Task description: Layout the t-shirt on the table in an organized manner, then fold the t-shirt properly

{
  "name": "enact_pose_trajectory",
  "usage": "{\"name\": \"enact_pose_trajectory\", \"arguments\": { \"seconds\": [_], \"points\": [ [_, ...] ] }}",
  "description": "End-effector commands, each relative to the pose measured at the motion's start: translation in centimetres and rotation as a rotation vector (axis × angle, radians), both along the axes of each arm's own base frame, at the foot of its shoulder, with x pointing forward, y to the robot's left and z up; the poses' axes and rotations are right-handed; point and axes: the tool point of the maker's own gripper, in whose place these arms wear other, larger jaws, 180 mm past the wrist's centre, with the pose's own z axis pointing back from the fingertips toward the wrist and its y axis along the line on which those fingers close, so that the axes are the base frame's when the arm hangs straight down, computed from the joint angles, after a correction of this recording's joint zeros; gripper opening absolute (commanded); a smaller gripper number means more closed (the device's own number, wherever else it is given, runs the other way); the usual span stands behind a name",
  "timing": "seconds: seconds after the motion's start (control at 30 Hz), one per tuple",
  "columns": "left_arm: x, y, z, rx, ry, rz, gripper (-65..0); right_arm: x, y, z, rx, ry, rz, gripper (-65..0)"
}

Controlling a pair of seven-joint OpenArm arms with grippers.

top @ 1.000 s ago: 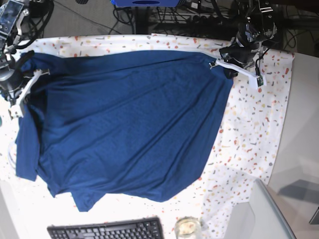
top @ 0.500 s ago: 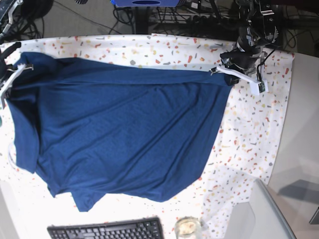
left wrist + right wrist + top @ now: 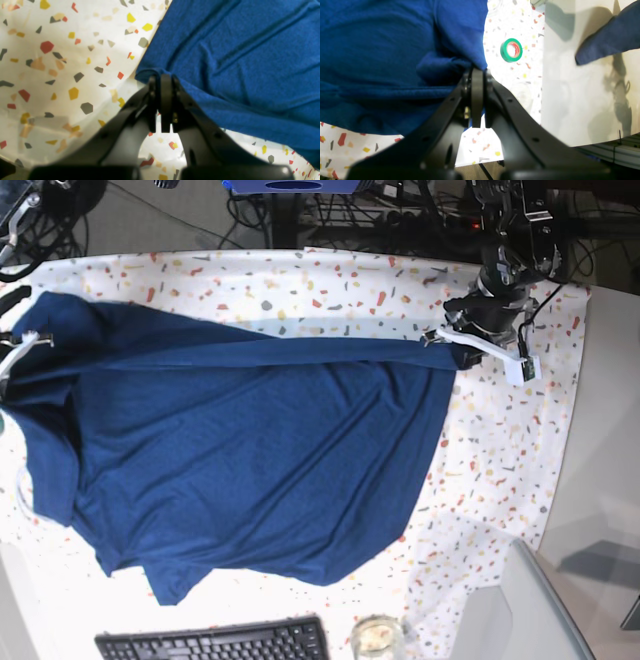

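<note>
The navy t-shirt (image 3: 250,440) lies spread over most of the flecked white table (image 3: 500,440), its far edge pulled into a taut line between both arms. On the right of the base view my left gripper (image 3: 441,337) is shut on the shirt's far right corner. The left wrist view shows that gripper (image 3: 162,78) pinching a fold of the t-shirt (image 3: 237,57) over the table (image 3: 62,75). At the left edge of the base view my right gripper (image 3: 18,345) holds the opposite corner. In the right wrist view the gripper (image 3: 477,72) is shut on bunched t-shirt (image 3: 395,50).
A green tape roll (image 3: 511,50) lies on the cloth beyond the right gripper. A black keyboard (image 3: 212,642) and a glass jar (image 3: 377,637) sit at the near edge. A bare grey surface (image 3: 610,430) borders the cloth on the right, with a clear panel (image 3: 535,600) at the corner.
Both grippers have drawn the shirt's far edge nearer in the base view, and the right gripper has moved outward to the left. The edge is now straighter and more stretched.
</note>
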Motion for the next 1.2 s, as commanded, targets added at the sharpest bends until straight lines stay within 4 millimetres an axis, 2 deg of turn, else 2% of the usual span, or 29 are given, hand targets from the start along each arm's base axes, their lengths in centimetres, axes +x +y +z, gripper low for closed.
{"name": "enact_pose_trajectory", "arguments": {
  "seconds": [0.0, 0.23, 0.33, 0.63, 0.77, 1.07, 1.17],
  "points": [
    [0.6, 0.2, 1.0, 0.014, -0.038, -0.004, -65.0, 1.1, 0.3, 1.3, -0.015, -0.051, 0.030, -65.0],
    [0.8, 0.0, 1.1, 0.011, -0.042, -0.010, -65.0, 2.0, 2.0, 1.0, 0.000, -0.048, 0.083, -65.0],
    [0.8, 0.0, 1.1, 0.011, -0.042, -0.010, -65.0, 3.1, 2.5, 1.5, 0.002, -0.071, 0.099, -65.0],
    [2.7, 0.0, 1.9, 0.011, -0.078, -0.012, -65.0, 5.5, 2.4, 0.7, 0.058, -0.087, 0.088, -65.0],
    [3.7, -0.4, 1.4, -0.020, -0.017, -0.029, -65.0, 7.0, 2.1, 0.1, 0.086, -0.088, 0.083, -65.0],
    [5.6, -0.4, 0.3, -0.042, 0.005, -0.022, -65.0, 10.6, 4.2, -1.6, 0.138, -0.051, 0.170, -65.0],
    [6.1, -0.3, -0.4, -0.051, 0.019, -0.015, -65.0, 11.6, 4.0, -1.2, 0.139, -0.061, 0.175, -65.0]
  ]
}}
